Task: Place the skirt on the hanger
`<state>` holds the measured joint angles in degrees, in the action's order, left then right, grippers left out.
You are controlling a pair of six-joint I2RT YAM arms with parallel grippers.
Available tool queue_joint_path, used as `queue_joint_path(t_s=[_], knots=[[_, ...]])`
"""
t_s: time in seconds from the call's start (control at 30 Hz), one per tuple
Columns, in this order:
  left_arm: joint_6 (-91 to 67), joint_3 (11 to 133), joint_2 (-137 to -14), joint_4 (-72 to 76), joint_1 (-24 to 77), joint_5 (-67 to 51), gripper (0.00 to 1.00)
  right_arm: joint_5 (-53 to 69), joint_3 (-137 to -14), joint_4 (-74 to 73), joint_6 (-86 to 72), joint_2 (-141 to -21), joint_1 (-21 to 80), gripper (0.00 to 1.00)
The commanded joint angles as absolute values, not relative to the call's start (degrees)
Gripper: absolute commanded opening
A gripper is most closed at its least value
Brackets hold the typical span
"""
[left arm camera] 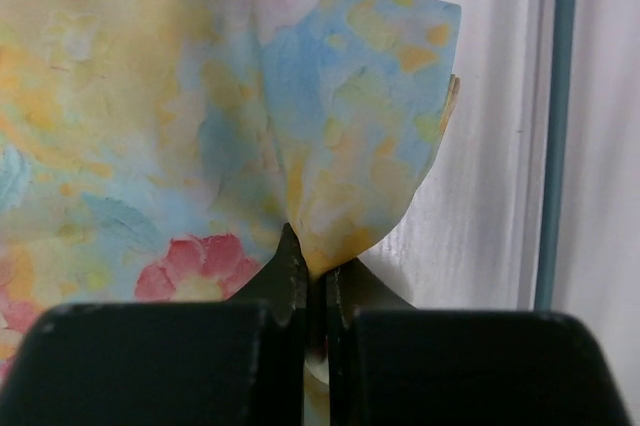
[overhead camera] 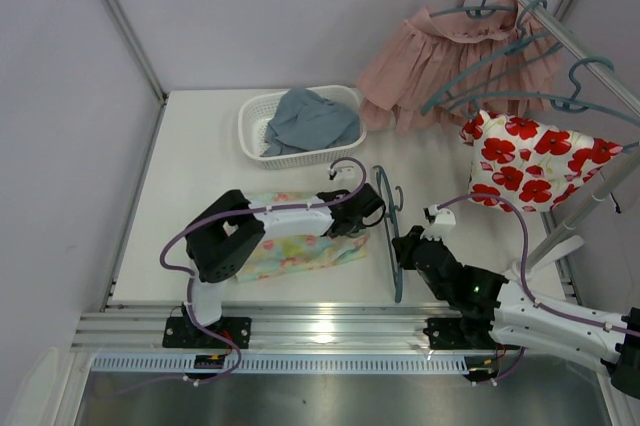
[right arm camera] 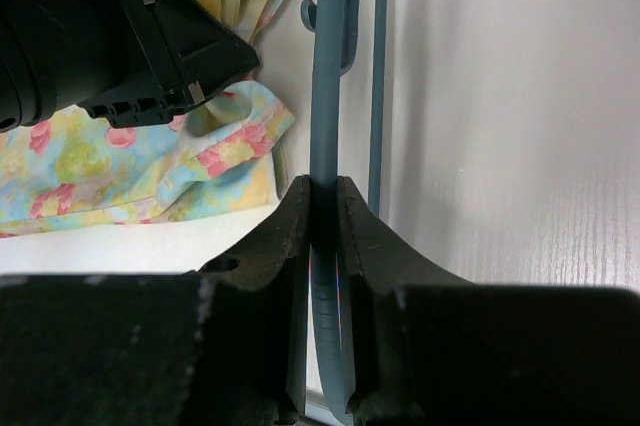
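White table [overhead camera: 200,176]: left arm folded, forearm reached rightward, left gripper [left arm camera: 312,266] pinched tight on skirt [left arm camera: 150,126] corner. Right arm stretched low, right gripper [right arm camera: 322,191] clamped on hanger [right arm camera: 327,96] bar, skirt just left of it.

So the left arm [overhead camera: 285,218] bends back then reaches right, left gripper [left arm camera: 312,266] pinching the skirt [left arm camera: 200,126] (fingers nearly touching); right gripper [right arm camera: 322,196] sits low, clamping the hanger [right arm camera: 327,96].

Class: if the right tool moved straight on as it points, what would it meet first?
The right tool is shut on the hanger, whose bar fills that line up to its hook. The left tool and the skirt lie left of it. Past the hook it looks free, though depth is unclear.
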<state>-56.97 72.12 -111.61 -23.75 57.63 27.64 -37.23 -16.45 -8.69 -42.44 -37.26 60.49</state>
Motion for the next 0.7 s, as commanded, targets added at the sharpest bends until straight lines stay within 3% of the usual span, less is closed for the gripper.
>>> queue_joint_path(t_s=[0.0, 0.27, 0.67], knots=[[-57.3, 68.9, -113.0, -21.2, 57.9, 22.1, 0.00, -39.0, -17.7, -7.5, -43.6, -37.4, 60.8, 0.00], [-51.9, 62.0, -107.1, -7.3, 57.9, 16.2, 0.00, -38.4, -17.7, -7.4, -43.9, -37.1, 60.8, 0.00], [-51.5, 62.9, -103.3, -0.9, 57.8, 10.9, 0.00, -38.7, -17.7, -7.6, -44.4, -36.7, 61.2, 0.00]])
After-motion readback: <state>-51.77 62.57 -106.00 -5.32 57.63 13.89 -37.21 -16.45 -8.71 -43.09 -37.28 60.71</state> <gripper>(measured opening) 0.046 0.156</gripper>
